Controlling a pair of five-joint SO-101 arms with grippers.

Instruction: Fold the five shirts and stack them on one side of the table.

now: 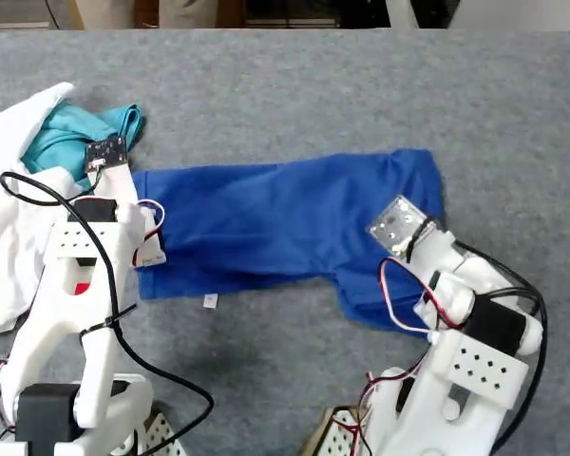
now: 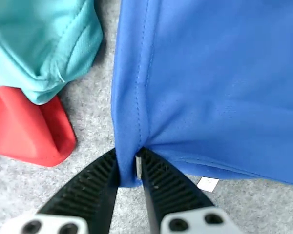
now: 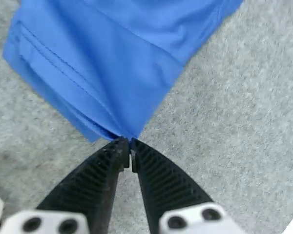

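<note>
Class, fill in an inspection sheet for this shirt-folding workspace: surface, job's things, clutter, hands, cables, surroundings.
Surface: grey carpet-like table.
Job's things: blue shirt spread flat mid-table; teal shirt, white shirt and red shirt heaped together at one end.
Clutter: small white tag at the blue shirt's near edge.
Hands: left hand shut on the blue shirt's edge; right hand shut on its opposite end.
Cables: black cable looping by the left arm; red and white wires on the right arm.
Surroundings: furniture beyond the far edge, too cropped to identify.

Robotics lab bench: grey carpeted table [image 1: 285, 85], exposed servo wiring [image 1: 386, 290].
</note>
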